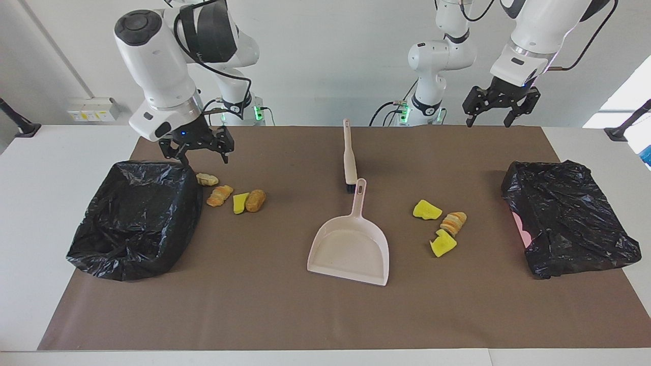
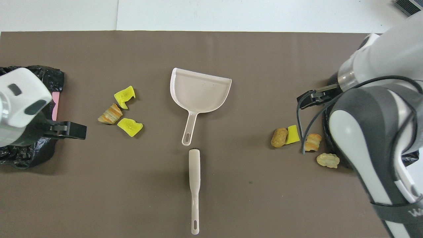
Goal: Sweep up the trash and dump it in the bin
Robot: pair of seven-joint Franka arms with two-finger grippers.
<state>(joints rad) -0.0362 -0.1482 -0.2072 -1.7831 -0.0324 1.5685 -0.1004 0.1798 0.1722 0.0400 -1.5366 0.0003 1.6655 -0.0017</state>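
The trash lies on the brown mat in two clusters. One cluster of yellow and tan scraps (image 1: 240, 202) (image 2: 292, 134) lies beside the black-bagged bin (image 1: 135, 218) at the right arm's end. The other cluster (image 1: 442, 245) (image 2: 130, 126) lies between the dustpan and the second bagged bin (image 1: 569, 216) (image 2: 49, 74). The beige dustpan (image 1: 351, 244) (image 2: 200, 89) lies mid-mat, and the brush (image 1: 349, 157) (image 2: 194, 185) lies nearer to the robots, bristles at the pan's handle. My right gripper (image 1: 203, 158) hangs open and empty high over the mat by its bin's corner. My left gripper (image 1: 487, 123) hangs open, high, holding nothing.
The mat (image 1: 285, 315) covers most of the white table (image 1: 56, 152). In the overhead view the right arm (image 2: 370, 138) covers most of its bin, and the left arm (image 2: 19, 102) covers part of the other one. A pink edge (image 1: 520, 226) shows under that bag.
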